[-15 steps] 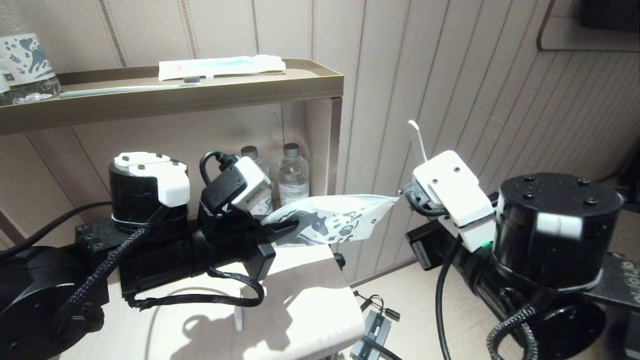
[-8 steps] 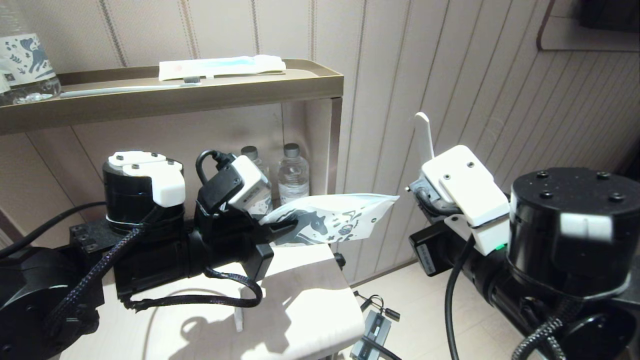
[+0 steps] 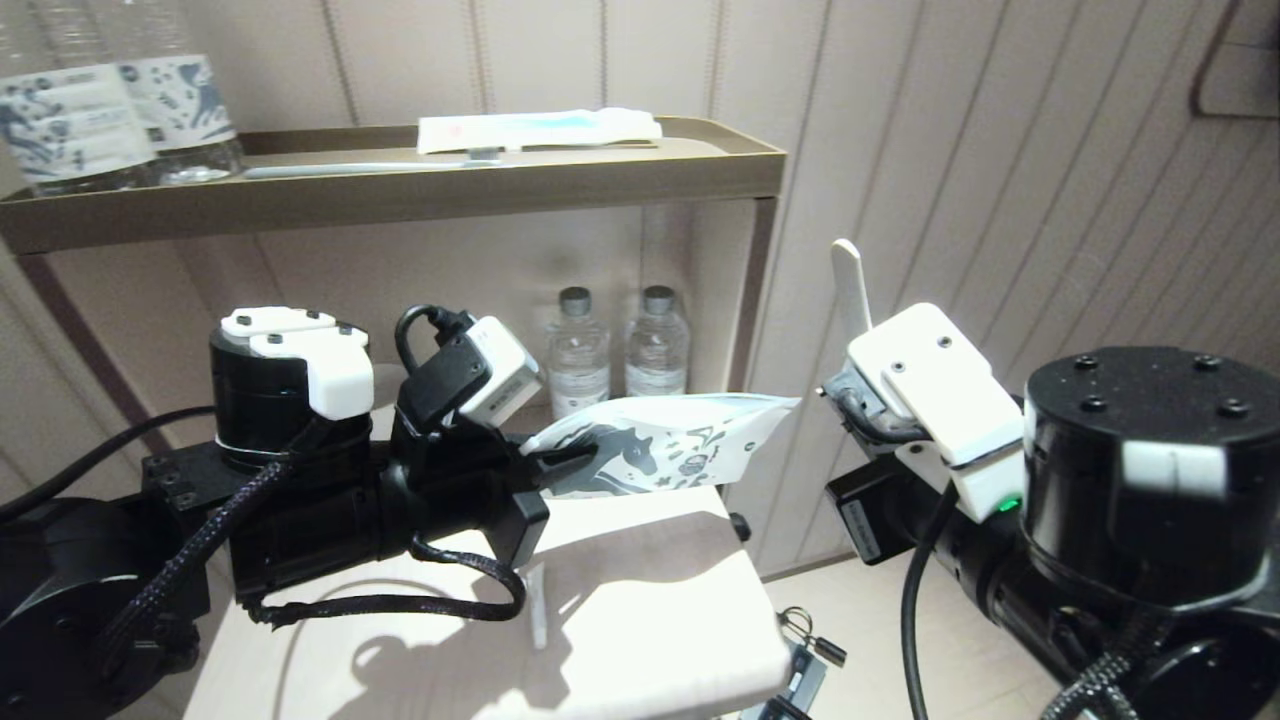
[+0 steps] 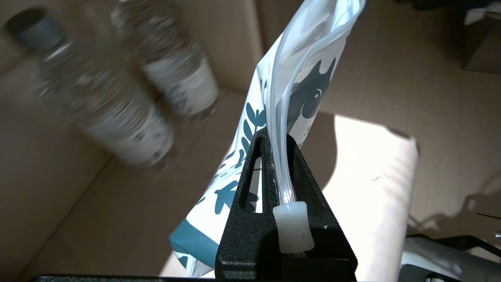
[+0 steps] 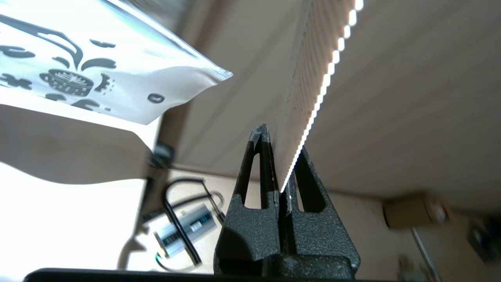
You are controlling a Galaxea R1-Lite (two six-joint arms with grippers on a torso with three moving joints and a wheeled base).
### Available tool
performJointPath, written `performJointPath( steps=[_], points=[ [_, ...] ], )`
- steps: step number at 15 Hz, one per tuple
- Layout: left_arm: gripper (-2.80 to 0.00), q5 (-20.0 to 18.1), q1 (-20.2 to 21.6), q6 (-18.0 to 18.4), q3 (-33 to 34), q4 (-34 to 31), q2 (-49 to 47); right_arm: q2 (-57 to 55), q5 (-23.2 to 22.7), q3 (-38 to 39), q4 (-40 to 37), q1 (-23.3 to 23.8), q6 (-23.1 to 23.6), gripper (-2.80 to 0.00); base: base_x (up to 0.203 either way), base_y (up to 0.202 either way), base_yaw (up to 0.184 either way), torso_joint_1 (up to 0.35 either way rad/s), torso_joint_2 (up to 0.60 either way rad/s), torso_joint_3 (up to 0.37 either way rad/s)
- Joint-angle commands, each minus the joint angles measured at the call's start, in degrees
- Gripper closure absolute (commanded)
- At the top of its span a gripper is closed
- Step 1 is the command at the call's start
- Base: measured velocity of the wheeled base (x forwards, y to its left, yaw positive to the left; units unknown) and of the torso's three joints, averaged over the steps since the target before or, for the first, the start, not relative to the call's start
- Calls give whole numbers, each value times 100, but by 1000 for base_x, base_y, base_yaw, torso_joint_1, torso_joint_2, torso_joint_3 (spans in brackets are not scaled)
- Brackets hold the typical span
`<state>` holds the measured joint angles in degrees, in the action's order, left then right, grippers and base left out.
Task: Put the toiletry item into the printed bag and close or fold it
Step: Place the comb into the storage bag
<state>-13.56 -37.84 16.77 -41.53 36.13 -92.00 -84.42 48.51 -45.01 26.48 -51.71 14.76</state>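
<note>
**Comb poised beside bag, not yet inserted**

The left tool is pinching the printed bag at its zip-strip end, fingers pressed tight on the strip beside the white slider. Held this way, the bag is sticking out level from the left tool toward the right tool, above the pale counter, free corner pointing rightward. In the left wrist view the two lips of the mouth are parting slightly beyond the fingertips; judgement: the pinch at one end is meant to keep the mouth reachable.

The right tool is clamping the white comb by its lower end. The comb is standing nearly upright above the right tool, rounded tip up, near the bag's free corner but apart from it.

Judgement: insertion step pending. The comb will need tilting toward the mouth, which is only narrowly open, so snagging on a lip is the risk.
</note>
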Motion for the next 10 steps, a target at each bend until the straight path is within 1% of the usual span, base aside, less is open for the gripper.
performJointPath(
  steps=[1, 3, 5, 6, 8, 10],
  points=[
    [0, -15, 5, 10, 5, 25, -19, -33, 27, 1, 16, -5, -19, 0, 2, -2, 226, 1, 5, 2],
    [0, -15, 0, 10, 5, 34, -28, -84, 19, 1, 16, 3, -61, 0, 1, -12, 209, -1, 5, -1],
    [0, -17, -1, 10, 22, 37, -11, -110, -16, -34, 21, 12, -52, 0, 2, -5, 140, 1, 4, 2],
    [0, -26, -3, 10, 22, 43, -11, -112, -133, -19, 23, 19, -55, 0, 3, 0, 72, 6, -2, 6],
    [0, -51, -4, 10, 30, 25, -2, -22, -448, -42, -5, 29, -61, 0, 0, 0, 0, 0, 0, 0],
    [0, -77, -4, 0, 22, 25, -2, 125, -591, -317, -317, 41, -76, 0, 0, 0, 0, 0, 0, 0]
  ],
)
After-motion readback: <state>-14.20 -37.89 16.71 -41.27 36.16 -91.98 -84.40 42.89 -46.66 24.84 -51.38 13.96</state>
